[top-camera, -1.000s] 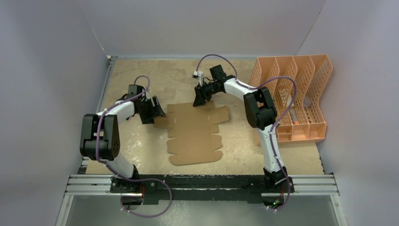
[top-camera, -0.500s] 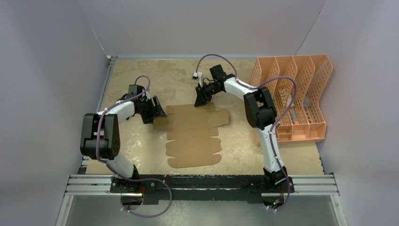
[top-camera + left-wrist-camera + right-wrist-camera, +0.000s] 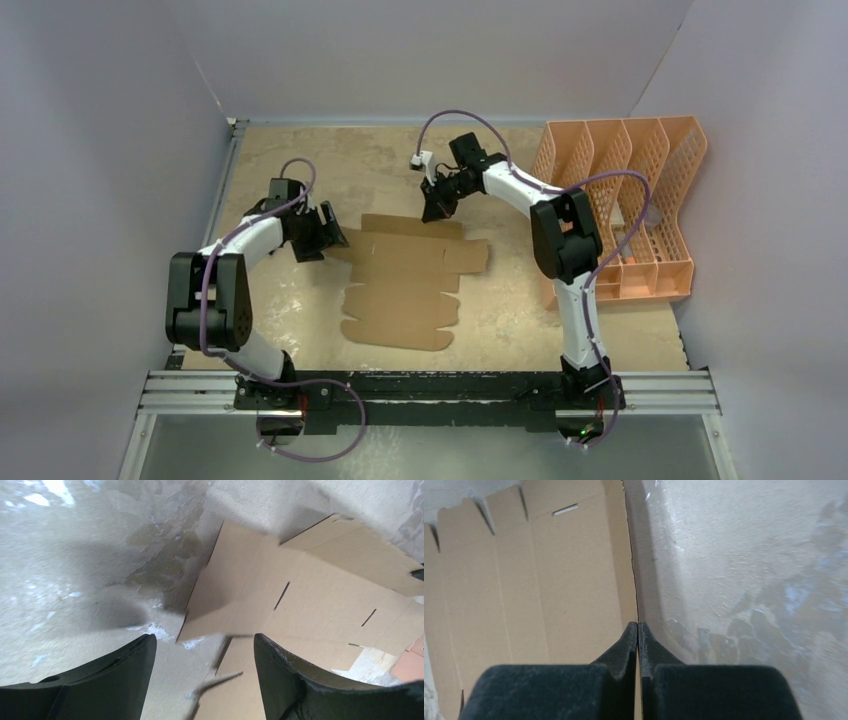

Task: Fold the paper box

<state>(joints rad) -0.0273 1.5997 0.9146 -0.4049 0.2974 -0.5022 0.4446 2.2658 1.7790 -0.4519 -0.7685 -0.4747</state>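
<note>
Early folding step: the paper box (image 3: 405, 285), a flat sheet, lies on the bench (image 3: 300, 170) left of the file organizer (image 3: 640, 160). The right gripper (image 3: 432, 212) fingers pinch its far edge. The left gripper (image 3: 333, 235) fingers are spread over a side flap. The next move likely calls for lifting flaps along creases.

paper box (image 3: 400, 290): matt brown cardboard, smooth
table (image 3: 300, 160): rough, mottled beige, like stone
file organizer (image 3: 620, 160): peach plastic, perforated

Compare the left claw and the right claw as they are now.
The left claw is open, jaws wide apart, holding nothing; the right claw is shut, pinching an edge of the paper box. The left claw sits at the sheet's left flap, the right claw at its far edge. Both are black.
</note>
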